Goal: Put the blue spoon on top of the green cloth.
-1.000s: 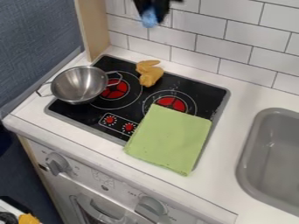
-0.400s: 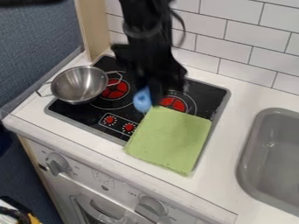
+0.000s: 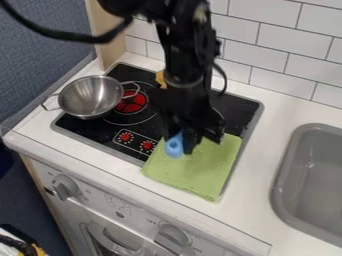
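Black two-finger gripper (image 3: 187, 145) pinches blue spoon (image 3: 174, 146) over green cloth (image 3: 194, 167), likely lining up release.

We have one camera view, looking down at a slant from above the front side of the counter (image 3: 264, 165). It faces the tiled wall (image 3: 274, 45) at an angle, so the front edge runs from left to lower right. Fairly close: the stove (image 3: 240, 110) fits whole mid-view; the right edge crops the sink (image 3: 281, 170).
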Action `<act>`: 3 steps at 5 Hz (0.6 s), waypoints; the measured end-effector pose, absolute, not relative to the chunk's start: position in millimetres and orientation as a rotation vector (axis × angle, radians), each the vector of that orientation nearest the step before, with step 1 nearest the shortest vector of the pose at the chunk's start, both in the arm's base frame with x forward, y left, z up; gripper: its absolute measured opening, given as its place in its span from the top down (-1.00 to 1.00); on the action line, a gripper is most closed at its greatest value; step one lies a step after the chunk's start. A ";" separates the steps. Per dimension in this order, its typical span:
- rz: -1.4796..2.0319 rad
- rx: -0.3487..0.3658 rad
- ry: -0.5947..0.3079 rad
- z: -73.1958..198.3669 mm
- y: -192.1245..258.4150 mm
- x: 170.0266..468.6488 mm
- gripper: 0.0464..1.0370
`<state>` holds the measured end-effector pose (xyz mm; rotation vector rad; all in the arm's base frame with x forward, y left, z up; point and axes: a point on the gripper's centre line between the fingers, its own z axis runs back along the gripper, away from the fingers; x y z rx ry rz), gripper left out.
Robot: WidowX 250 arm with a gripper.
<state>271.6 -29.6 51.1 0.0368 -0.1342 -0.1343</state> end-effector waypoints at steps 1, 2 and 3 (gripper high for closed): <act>-0.132 0.041 -0.124 45.4 -29.1 272.4 0.27; -0.127 0.026 -0.112 45.1 -31.3 270.3 -0.30; -0.137 0.026 -0.091 48.6 -31.1 266.1 -0.87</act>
